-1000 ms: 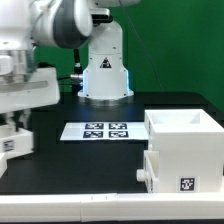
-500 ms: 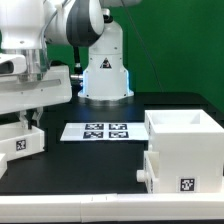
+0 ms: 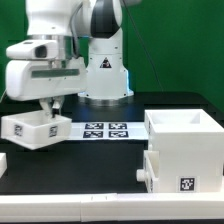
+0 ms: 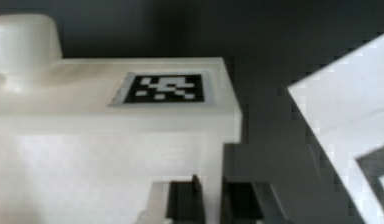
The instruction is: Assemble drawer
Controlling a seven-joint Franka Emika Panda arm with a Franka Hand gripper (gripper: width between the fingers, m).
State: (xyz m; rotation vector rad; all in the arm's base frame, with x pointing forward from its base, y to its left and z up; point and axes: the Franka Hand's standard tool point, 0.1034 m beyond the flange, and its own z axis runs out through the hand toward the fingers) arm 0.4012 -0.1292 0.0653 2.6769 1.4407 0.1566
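Note:
The drawer (image 3: 30,130), a small low white tray with a square tag on its front, hangs above the table at the exterior view's left. My gripper (image 3: 50,108) is shut on its thin wall from above. In the wrist view the drawer (image 4: 100,130) fills most of the picture, with its tag (image 4: 166,88) facing the camera. The gripper (image 4: 219,200) there has a dark finger on each side of the white wall. The tall white cube casing (image 3: 183,135) stands open-topped at the exterior view's right, apart from the drawer.
The marker board (image 3: 97,131) lies flat on the black table just right of the drawer; its white edge also shows in the wrist view (image 4: 349,110). A tag (image 3: 185,183) sits low on the front of the casing. The robot base (image 3: 105,75) stands behind.
The arm has swung toward the exterior view's right with the drawer in its grip. The drawer is now higher and closer to the marker board. The casing has not moved.

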